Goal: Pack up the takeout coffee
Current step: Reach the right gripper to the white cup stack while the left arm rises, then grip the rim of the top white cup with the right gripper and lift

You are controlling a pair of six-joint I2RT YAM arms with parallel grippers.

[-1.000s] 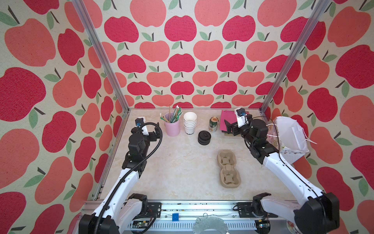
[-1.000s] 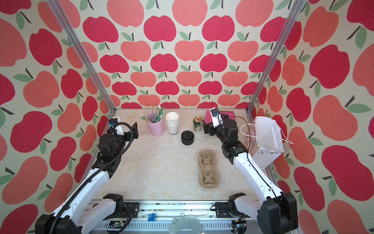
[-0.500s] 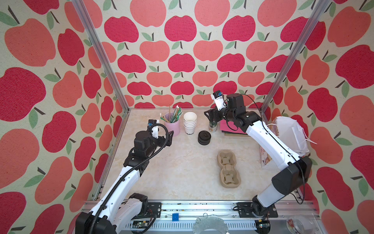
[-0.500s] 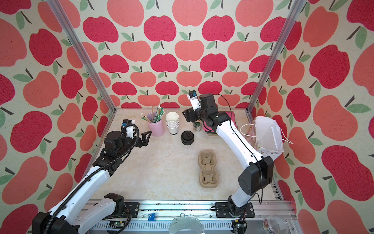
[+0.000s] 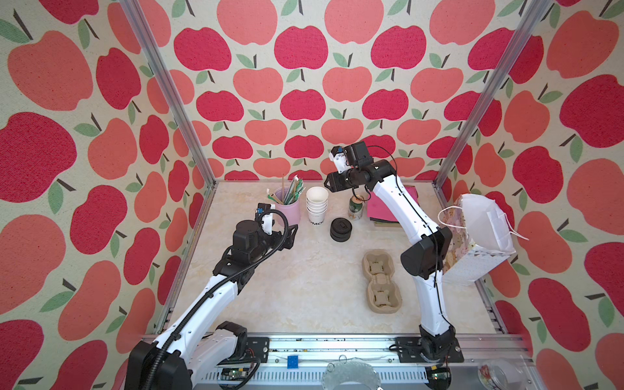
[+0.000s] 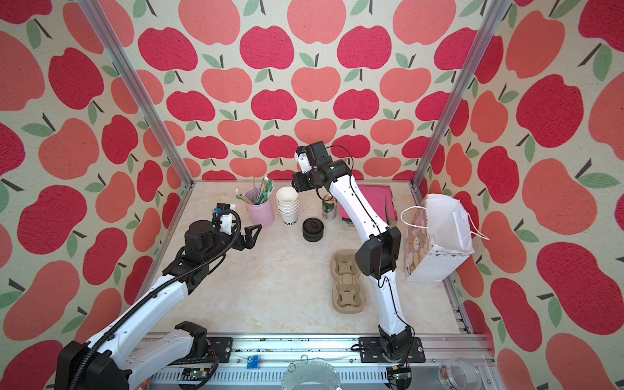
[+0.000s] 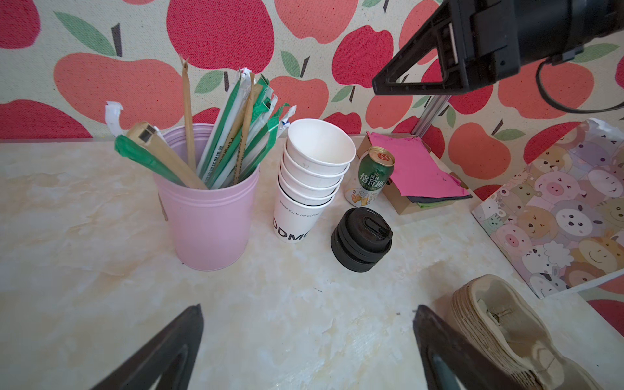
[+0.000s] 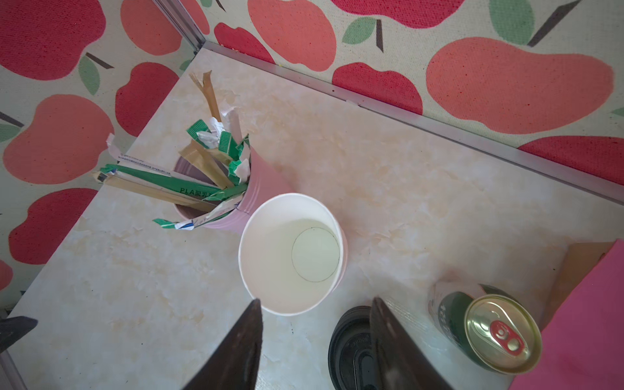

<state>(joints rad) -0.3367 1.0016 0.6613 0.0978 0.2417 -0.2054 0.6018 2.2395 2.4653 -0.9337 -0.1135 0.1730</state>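
No finished takeout coffee was in sight. Its makings were the stack of white paper cups (image 5: 316, 204) and the pile of black sip lids (image 5: 341, 229) just beside it. The right hand (image 5: 328, 185) hung over the stack's open mouth, jaws partly apart and empty, likely lined up to lift the top cup. The left hand (image 5: 291, 236), spread wide and empty, sat near the stack by the pink straw bucket (image 5: 288, 211), perhaps to steady things. The gift bag (image 5: 479, 236) stood well apart, presumably for packing.

Robot lab booth; apple-print walls (image 5: 300, 84), aluminium frame posts (image 5: 170, 94), rail-mounted arms (image 5: 429, 304)
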